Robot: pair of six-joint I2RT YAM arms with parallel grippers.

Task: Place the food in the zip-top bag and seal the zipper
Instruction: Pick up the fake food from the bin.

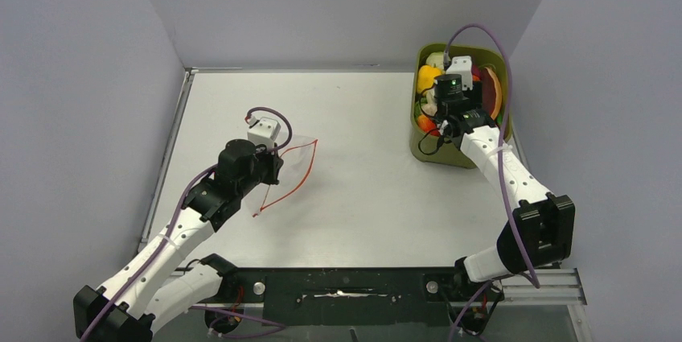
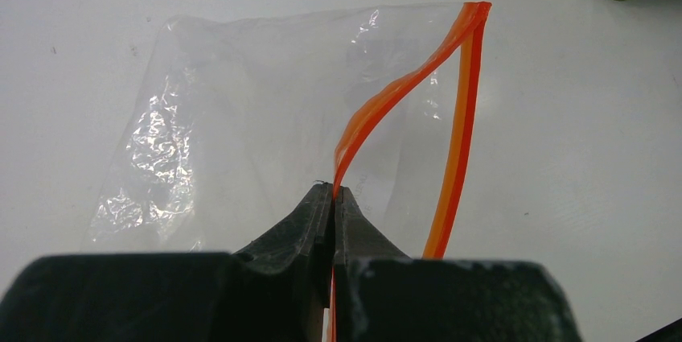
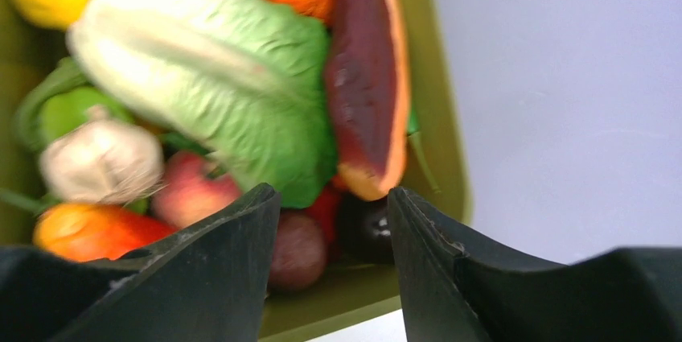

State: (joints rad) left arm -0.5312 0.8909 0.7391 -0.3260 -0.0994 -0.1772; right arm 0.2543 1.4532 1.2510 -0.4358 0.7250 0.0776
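Note:
The clear zip-top bag [image 1: 291, 157] lies on the white table left of centre; in the left wrist view the bag [image 2: 241, 117] has its mouth held apart. My left gripper [image 2: 333, 189] is shut on the upper orange-red zipper strip [image 2: 386, 100] and lifts it, while the other strip [image 2: 458, 141] lies lower. My left gripper also shows in the top view [image 1: 273, 166]. The toy food [image 3: 233, 76] fills the olive-green tub [image 1: 434, 149] at the back right. My right gripper [image 3: 334, 201] is open and empty above the food, seen over the tub in the top view [image 1: 444, 109].
In the tub I see a green lettuce [image 3: 241, 84], a papaya slice [image 3: 366, 76], a garlic bulb [image 3: 100, 161], a peach-red fruit [image 3: 189, 193] and a dark purple fruit [image 3: 299, 249]. Grey walls close in left, back and right.

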